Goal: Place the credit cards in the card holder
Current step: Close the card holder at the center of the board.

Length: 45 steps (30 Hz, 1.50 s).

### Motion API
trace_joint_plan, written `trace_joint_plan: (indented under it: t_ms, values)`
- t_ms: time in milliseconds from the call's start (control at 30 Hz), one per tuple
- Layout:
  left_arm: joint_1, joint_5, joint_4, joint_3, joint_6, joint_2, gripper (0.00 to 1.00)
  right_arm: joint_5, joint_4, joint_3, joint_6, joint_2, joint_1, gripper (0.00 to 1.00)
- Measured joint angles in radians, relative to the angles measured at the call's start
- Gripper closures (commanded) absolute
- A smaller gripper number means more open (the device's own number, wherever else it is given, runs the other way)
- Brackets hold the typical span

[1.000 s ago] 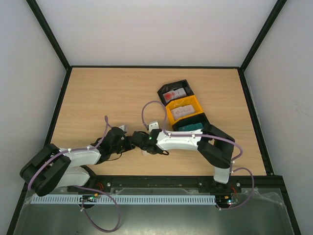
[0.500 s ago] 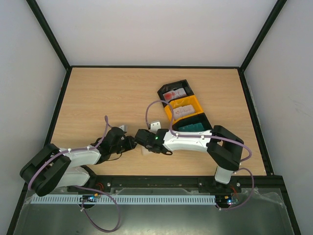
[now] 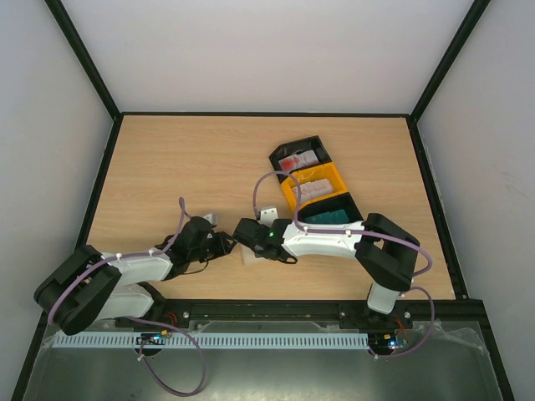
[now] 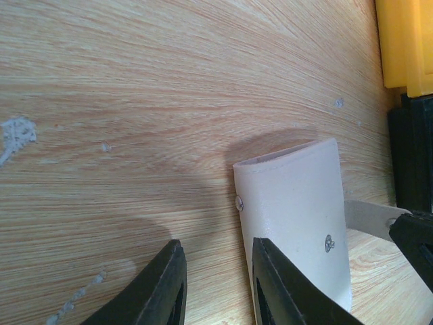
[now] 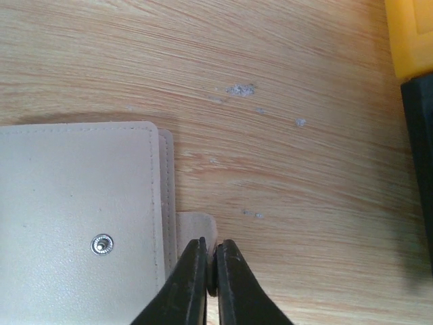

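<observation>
The beige card holder [image 5: 74, 217] lies closed and flat on the wooden table, snap dot facing up, between my two grippers [image 3: 249, 256]. A short beige strap [image 5: 199, 227] sticks out of its edge, and my right gripper [image 5: 213, 242] is shut on that strap. My left gripper [image 4: 216, 245] is open on the other side, one finger [image 4: 270, 284] against the holder's edge [image 4: 298, 203] and only bare wood in its gap. The credit cards sit in three bins: white and red ones [image 3: 299, 159], pale ones [image 3: 315, 189], teal ones [image 3: 326, 217].
The black, orange and black bins stand in a diagonal row right of centre, close behind my right arm. The orange bin [image 4: 406, 40] and the near black bin [image 5: 419, 149] edge into the wrist views. The table's near edge [image 3: 251, 299] lies just in front of both grippers.
My right gripper has shifted slightly right and closed onto the strap. Its elbow has swung to the right. The left arm has stayed still.
</observation>
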Motion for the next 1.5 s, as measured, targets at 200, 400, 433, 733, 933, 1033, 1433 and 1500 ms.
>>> trace_joint_plan:
  t_ms: [200, 400, 433, 733, 933, 1033, 1433, 1500]
  values:
    - [0.000, 0.000, 0.000, 0.000, 0.000, 0.000, 0.70, -0.007, 0.005, 0.000, 0.000, 0.000, -0.003, 0.97]
    - [0.000, 0.000, 0.002, 0.000, 0.000, 0.002, 0.70, -0.007, 0.005, 0.000, 0.002, -0.001, -0.003, 0.91]
    - [0.000, 0.000, 0.002, 0.000, 0.001, 0.002, 0.70, -0.007, 0.005, 0.000, 0.002, -0.001, -0.003, 0.93]
    - [0.000, 0.001, 0.005, 0.000, 0.001, 0.004, 0.70, -0.008, 0.005, -0.002, 0.003, -0.012, -0.003, 0.94]
    - [0.000, 0.002, 0.006, 0.000, 0.001, 0.004, 0.70, -0.010, 0.006, -0.002, 0.004, -0.023, -0.003, 0.92]
    - [0.001, 0.002, 0.006, 0.000, 0.000, 0.004, 0.70, -0.010, 0.007, -0.002, 0.003, -0.024, -0.003, 0.98]
    - [0.001, 0.021, 0.026, -0.013, -0.004, -0.003, 0.61, -0.053, 0.063, -0.021, -0.014, -0.024, -0.004, 0.98]
    - [0.000, 0.034, 0.042, -0.028, -0.014, -0.016, 0.60, -0.089, 0.107, -0.037, -0.029, -0.026, -0.008, 0.98]
